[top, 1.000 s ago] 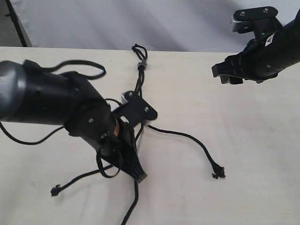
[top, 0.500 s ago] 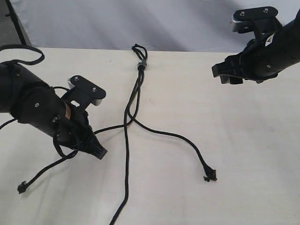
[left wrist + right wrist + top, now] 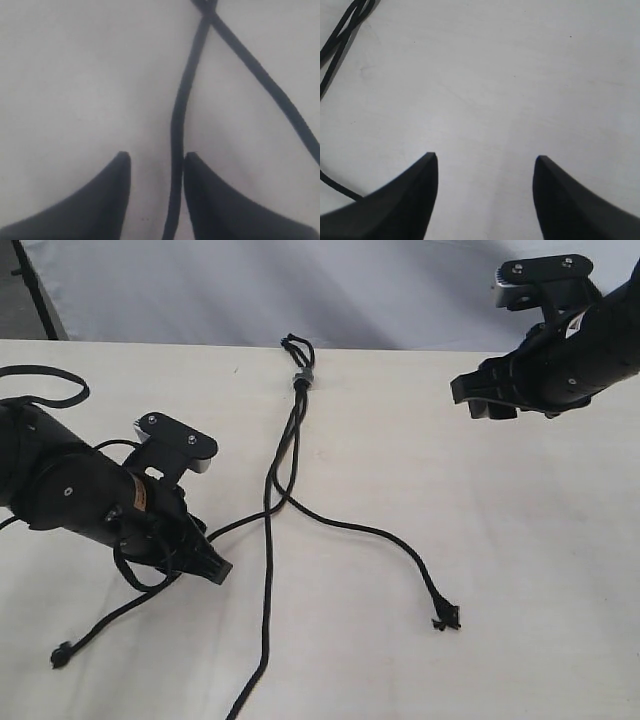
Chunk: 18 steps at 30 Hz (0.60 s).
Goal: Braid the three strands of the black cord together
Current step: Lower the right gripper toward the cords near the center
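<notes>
The black cord lies on the pale table (image 3: 540,540), its loop and knot (image 3: 300,378) at the far edge. Three strands fan out from the knot toward the near edge. The left strand (image 3: 240,524) runs under my left gripper (image 3: 215,568) and ends in a knot (image 3: 61,655). The middle strand (image 3: 265,600) runs straight down. The right strand (image 3: 400,540) ends in a frayed knot (image 3: 443,621). In the left wrist view the left gripper (image 3: 156,160) is open, with a strand (image 3: 177,125) lying loose between the fingers, against one of them. My right gripper (image 3: 480,398) hovers open and empty at the far right.
Glossy arm cables (image 3: 40,375) loop beside the left arm. A white backdrop (image 3: 300,280) stands behind the table's far edge. In the right wrist view, strands (image 3: 345,30) show at the upper left and lower left.
The left arm swung from the middle to the left, pulling the left strand out sideways. Its jaws have since parted off the strand. The right arm has not moved.
</notes>
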Available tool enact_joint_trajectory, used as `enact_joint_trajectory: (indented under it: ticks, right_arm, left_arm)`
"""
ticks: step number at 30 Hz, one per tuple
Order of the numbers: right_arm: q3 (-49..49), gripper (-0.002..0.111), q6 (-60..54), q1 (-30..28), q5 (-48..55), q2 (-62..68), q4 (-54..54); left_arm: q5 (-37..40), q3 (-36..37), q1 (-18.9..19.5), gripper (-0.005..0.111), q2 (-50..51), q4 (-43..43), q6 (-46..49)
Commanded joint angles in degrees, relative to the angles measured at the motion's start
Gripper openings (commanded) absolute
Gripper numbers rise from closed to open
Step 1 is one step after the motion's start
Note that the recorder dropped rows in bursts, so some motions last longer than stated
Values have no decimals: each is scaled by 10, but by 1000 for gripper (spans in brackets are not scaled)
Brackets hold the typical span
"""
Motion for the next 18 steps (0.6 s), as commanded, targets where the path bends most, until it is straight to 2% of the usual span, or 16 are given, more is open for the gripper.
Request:
enact_joint_trajectory:
  ticks: [1, 4, 9, 14, 16, 18]
  right_arm:
    - [2, 54, 1, -5, 9, 1, 47]
    - [2, 54, -3, 5, 13, 1, 46]
    - [2, 54, -10, 53, 14, 1, 46]
    - [2, 54, -10, 106, 14, 3, 47]
    - [2, 54, -10, 132, 14, 10, 52]
    - [2, 54, -10, 158, 14, 20, 61]
  left_arm:
    - [2, 5, 1, 47, -1, 0, -6]
    - [2, 5, 1, 47, -1, -3, -6]
    - [1, 5, 1, 47, 19, -3, -19]
    - [-3, 2, 1, 47, -18, 3, -23]
    - [-3, 2, 15, 47, -44, 4, -23]
    - [-1, 2, 48, 47, -73, 4, -23]
